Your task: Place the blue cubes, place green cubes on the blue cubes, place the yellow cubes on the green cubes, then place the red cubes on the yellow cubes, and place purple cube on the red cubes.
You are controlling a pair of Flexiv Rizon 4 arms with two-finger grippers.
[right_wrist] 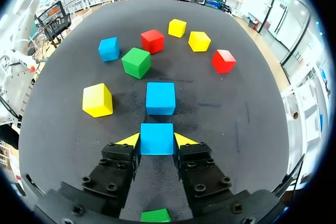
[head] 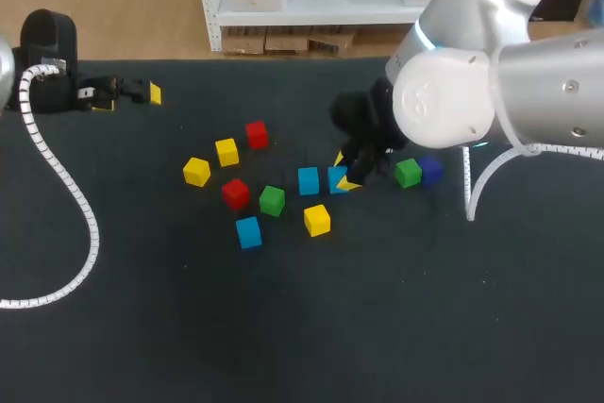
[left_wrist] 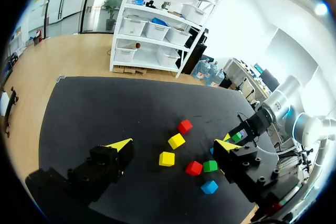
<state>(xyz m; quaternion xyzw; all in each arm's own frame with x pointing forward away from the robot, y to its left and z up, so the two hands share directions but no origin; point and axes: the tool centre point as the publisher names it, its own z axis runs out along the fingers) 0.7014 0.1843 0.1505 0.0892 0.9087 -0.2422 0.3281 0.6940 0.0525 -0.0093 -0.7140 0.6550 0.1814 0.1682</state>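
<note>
Near the middle of the table (head: 142, 327), your right gripper (right_wrist: 157, 141) has both fingers pressed against opposite sides of a blue cube (right_wrist: 157, 138), pinching it low down by the cloth. You cannot tell whether the cube rests on the surface or hangs just above it. Directly ahead of the fingers, near but apart, sits a second blue cube (right_wrist: 160, 98), its faces roughly square to the held one. That puts you on the first step, laying out the blue base. No other colour is stacked on anything yet.

Your left gripper (head: 132, 93) hangs over the far left corner of the table, well apart from the cubes. Its fingers are spread wide with nothing between them.

Your next move looks to be settling the held cube beside its neighbour. Then open the fingers and lift straight up so neither tip drags it askew.

After that the third blue cube (head: 248, 231) wants fetching. It lies off to the left, just beside a green cube (head: 272, 200) and near a yellow cube (head: 317, 220), so bring the fingers down clear of both.

A second green cube (head: 408, 173) and the purple cube (head: 431, 169) sit side by side close to the right arm's wrist. Take care not to sweep them as you pull away.
</note>
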